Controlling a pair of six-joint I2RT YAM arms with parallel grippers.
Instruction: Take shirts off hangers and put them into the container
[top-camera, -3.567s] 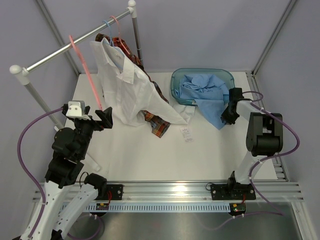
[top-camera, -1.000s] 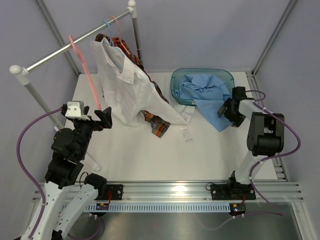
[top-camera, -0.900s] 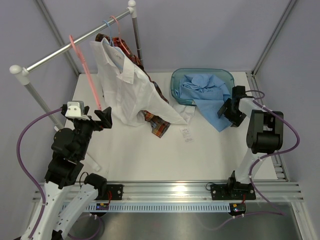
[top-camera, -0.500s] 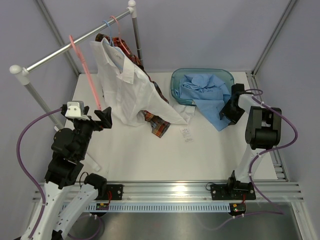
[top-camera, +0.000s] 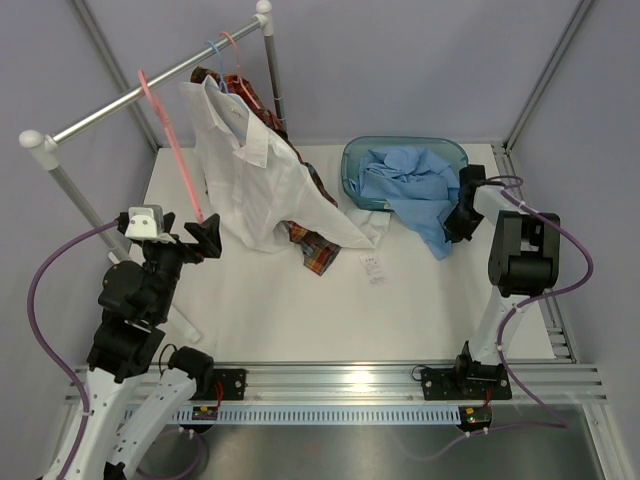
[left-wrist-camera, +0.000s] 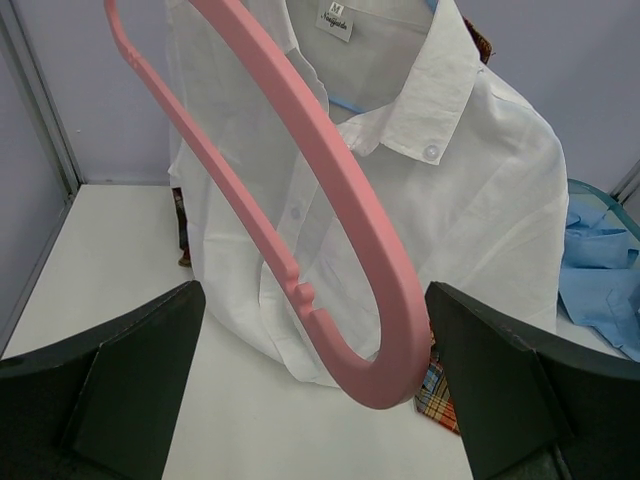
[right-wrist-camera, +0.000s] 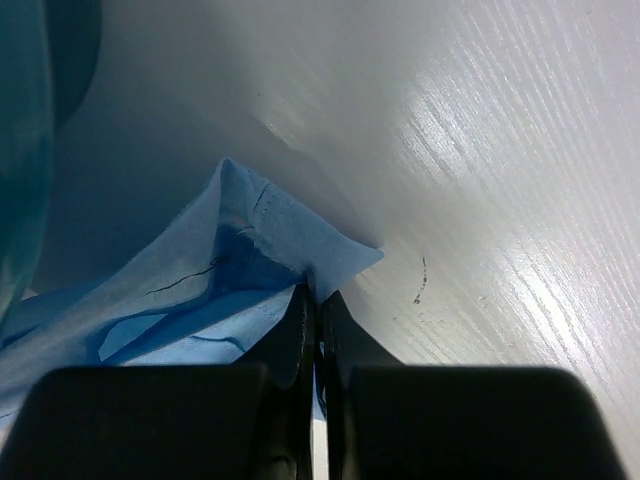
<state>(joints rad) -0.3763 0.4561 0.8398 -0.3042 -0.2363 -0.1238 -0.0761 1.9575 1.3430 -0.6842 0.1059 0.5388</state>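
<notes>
**Near left: left gripper** (top-camera: 205, 234). Fingers are standing spread wide, gripping nothing. A bare pink hanger (left-wrist-camera: 330, 200) is dangling between them without touching either one.

**Near right: right gripper** (right-wrist-camera: 318, 300). Jaws are pinching a folded edge of the light blue shirt (right-wrist-camera: 190, 300) down by the table (top-camera: 300, 310), clamped tight on the cloth.

**Light blue shirt, position.** Most of it is lying inside the container (top-camera: 400, 142). One flap is spilling over the near right rim onto the table, and this flap is what the right gripper is holding.

**Governing relation.** The container is lying far and left of the right gripper, just beside it. The hanging flap is running near-right to far-left. The held cloth is probably needing a lift up and over the rim in that direction. The right arm is much the nearer one.

**Far left: remaining stock.** The white shirt (top-camera: 250, 180) is hanging from the rail (top-camera: 150, 85), still on its hanger. The plaid shirt (top-camera: 315, 255) is trailing onto the table behind it.
</notes>
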